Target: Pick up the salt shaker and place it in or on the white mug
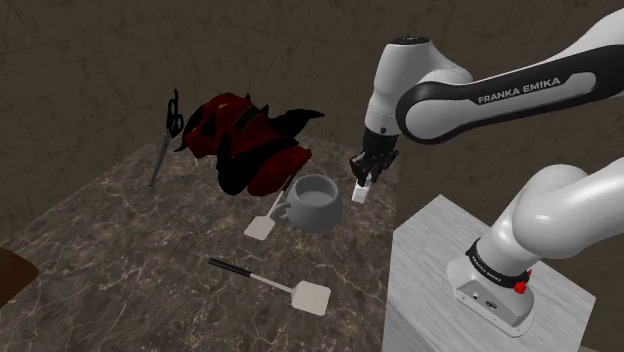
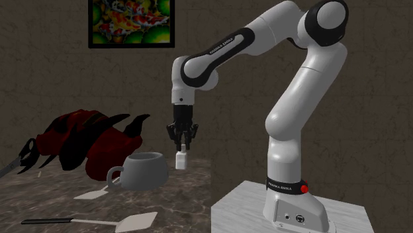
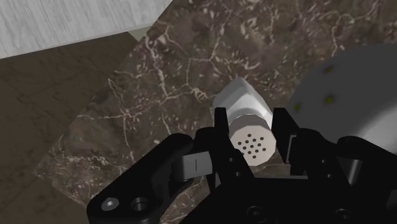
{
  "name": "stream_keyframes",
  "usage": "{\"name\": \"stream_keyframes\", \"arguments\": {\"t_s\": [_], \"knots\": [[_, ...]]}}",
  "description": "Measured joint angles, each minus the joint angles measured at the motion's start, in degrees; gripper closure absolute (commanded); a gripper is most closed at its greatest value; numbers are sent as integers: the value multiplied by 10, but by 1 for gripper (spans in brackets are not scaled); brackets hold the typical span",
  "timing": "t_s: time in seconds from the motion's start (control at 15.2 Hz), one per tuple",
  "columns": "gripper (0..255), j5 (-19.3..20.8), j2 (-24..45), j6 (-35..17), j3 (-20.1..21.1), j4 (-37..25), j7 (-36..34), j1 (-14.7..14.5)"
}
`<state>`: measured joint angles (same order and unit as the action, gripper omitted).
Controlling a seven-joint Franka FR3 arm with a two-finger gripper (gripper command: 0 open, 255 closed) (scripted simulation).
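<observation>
Here the pincer (image 2: 181,145) clasps the salt shaker (image 2: 181,159) — long axis vertical, holed cap up — near the mug (image 2: 147,171).

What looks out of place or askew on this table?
The scissors stand on their tips at the far edge of the table, handles up, instead of lying flat. The salt shaker hangs upright in the tool.

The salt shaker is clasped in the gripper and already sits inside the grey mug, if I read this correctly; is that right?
Not quite: the salt shaker is clasped in the gripper, but it is not inside the grey mug; it hangs in the air beside the mug, as the second exterior view shows.
</observation>
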<state>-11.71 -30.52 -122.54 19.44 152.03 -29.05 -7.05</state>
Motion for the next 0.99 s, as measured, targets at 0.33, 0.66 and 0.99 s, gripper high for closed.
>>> {"name": "stream_keyframes", "arguments": {"t_s": [0.33, 0.66, 0.99], "knots": [[255, 4, -18, 45, -8, -28, 1, 1], [255, 8, -31, 88, -14, -57, 0, 2], [255, 11, -41, 130, -19, -89, -2, 2]]}}
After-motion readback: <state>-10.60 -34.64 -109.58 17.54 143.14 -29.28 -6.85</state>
